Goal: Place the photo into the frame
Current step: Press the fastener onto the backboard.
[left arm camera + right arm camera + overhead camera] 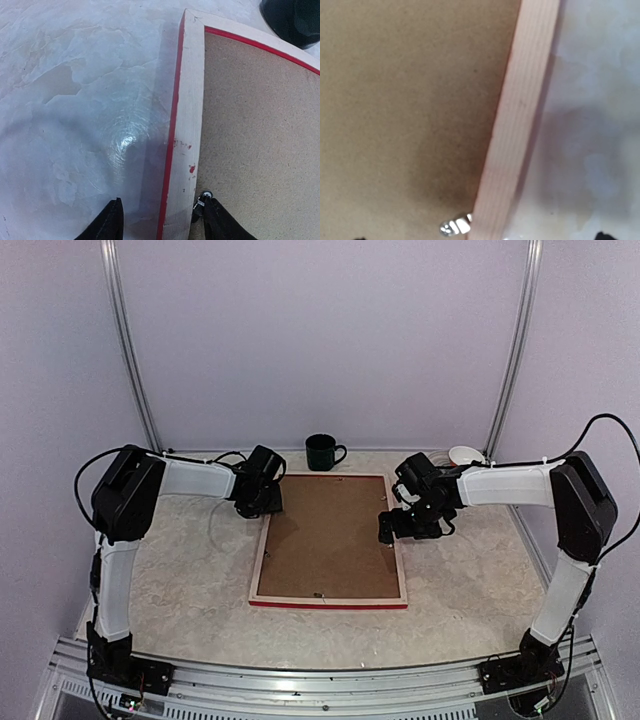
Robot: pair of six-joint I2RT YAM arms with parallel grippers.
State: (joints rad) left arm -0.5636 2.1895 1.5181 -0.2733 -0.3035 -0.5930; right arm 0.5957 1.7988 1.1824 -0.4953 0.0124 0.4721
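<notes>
**Top external view.** The frame (328, 602) lies face down on the table (190, 570), pale wood back up, with the red edge showing along its near side. The brown backing board (328, 537) sits inside the frame. 1 dark mug (322, 452) stands just beyond the frame's far rail. The left gripper (262, 502) is at the frame's far-left corner. The right gripper (392, 528) is over the frame's right rail.

**Left wrist view.** The left gripper's 2 fingers (107, 225) stand apart and straddle the frame's left rail (187, 125). 1 finger is outside the rail, clear of the red edge. The other is inside it, beside a metal tab (204, 196).

**Right wrist view.** The frame's right rail (515, 125) runs between the board and the bare table. 1 metal tab (455, 226) lies at its inner edge. The right gripper's fingertips only just show at the bottom corners, spread wide with nothing held.
</notes>
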